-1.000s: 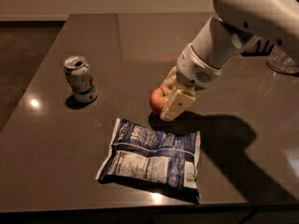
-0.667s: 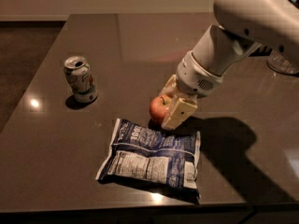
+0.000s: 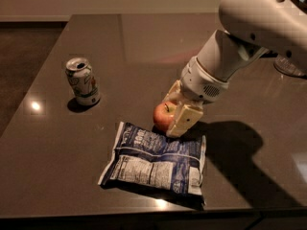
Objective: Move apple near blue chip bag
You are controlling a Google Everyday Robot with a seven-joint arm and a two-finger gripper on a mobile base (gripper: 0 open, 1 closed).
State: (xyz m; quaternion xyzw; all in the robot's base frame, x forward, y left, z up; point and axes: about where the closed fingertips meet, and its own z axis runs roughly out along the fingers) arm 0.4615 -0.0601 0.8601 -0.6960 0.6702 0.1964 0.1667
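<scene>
1 gripper [image 3: 171, 120] releases apple [image 3: 162, 115] nxt to blue chip bag [image 3: 158, 160].

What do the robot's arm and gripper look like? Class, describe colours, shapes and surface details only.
The arm is smooth, glossy white, built of rounded, tube-like segments. A ribbed white collar with a small perforated grille forms the wrist. The gripper, down beside the apple at the top edge of the blue chip bag, has blocky cream-yellow jaws. No cables or lettering show.
</scene>
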